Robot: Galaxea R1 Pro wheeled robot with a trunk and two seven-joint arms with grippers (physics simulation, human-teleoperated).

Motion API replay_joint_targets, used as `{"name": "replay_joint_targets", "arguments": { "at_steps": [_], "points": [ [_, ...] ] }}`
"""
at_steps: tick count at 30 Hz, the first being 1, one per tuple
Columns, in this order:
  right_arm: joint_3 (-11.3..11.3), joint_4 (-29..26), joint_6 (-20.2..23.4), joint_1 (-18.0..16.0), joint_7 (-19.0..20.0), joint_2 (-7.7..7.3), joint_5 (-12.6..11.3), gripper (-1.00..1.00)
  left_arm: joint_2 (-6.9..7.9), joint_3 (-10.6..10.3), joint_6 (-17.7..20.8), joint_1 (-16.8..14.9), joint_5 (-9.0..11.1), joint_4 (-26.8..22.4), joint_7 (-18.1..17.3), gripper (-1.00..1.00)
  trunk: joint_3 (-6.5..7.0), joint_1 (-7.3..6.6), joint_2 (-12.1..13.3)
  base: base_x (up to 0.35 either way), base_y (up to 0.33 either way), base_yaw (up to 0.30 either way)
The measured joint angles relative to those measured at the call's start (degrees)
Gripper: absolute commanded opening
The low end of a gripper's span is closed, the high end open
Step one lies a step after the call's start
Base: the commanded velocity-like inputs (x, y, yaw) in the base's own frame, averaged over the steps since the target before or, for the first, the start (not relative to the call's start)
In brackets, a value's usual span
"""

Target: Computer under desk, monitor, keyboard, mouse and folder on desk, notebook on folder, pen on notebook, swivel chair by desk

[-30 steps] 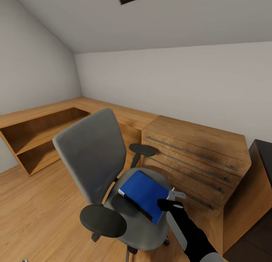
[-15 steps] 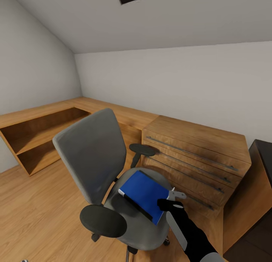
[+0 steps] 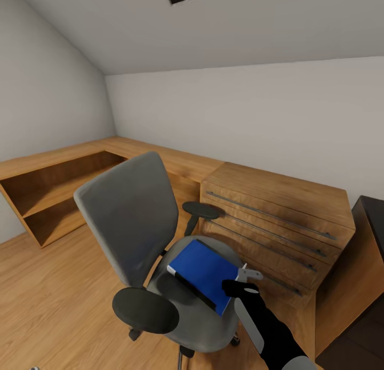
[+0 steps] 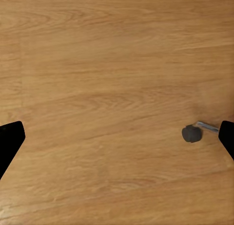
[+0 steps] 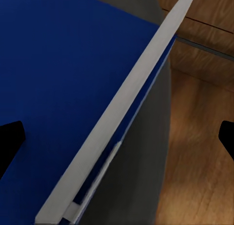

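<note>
- Nothing has moved since the earlier frames; the right claw (image 3: 241, 284) hovers at the folder's near corner, its fingers spread wide apart, holding nothing.
- The folder (image 3: 204, 274) lies flat on the swivel chair (image 3: 133, 226) seat; it looks light, stiff and slick, best pinched at its overhanging edge.
- The left claw (image 4: 117, 137) hangs released over the floor.

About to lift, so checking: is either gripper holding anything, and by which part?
Nothing is held. The right gripper is open at the near right edge of the folder on the chair, fingers spread. The left gripper hangs open over the floor.
</note>
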Motion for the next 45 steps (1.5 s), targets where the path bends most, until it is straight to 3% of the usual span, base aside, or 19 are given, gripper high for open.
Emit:
{"name": "replay_joint_targets", "arguments": {
  "at_steps": [14, 15, 42, 45],
  "points": [
    [0.1, 0.0, 0.1, 0.0, 0.0, 0.00, 0.0, 1.00, 0.00, 0.0, -0.1, 0.0, 0.0, 0.0, 0.0, 1.00, 0.00, 0.00, 0.0, 0.000, 0.000, 0.000],
    [0.1, -0.1, 0.1, 0.0, 0.0, 0.00, 0.1, -1.00, 0.00, 0.0, -0.1, 0.0, 0.0, 0.0, 0.0, 1.00, 0.00, 0.00, 0.0, 0.000, 0.000, 0.000],
    [0.1, 0.1, 0.7, 0.0, 0.1, -0.10, 0.0, -1.00, -0.05, 0.0, -0.2, 0.0, 0.0, 0.0, 0.0, 1.00, -0.01, 0.01, 0.0, 0.000, 0.000, 0.000],
    [0.1, 0.1, 0.7, 0.1, 0.0, -0.10, -0.3, -1.00, -0.08, -0.1, -0.3, 0.0, 0.0, 0.1, -0.1, 1.00, 0.52, -0.65, 1.2, 0.000, 0.000, 0.000]
  ]
}}
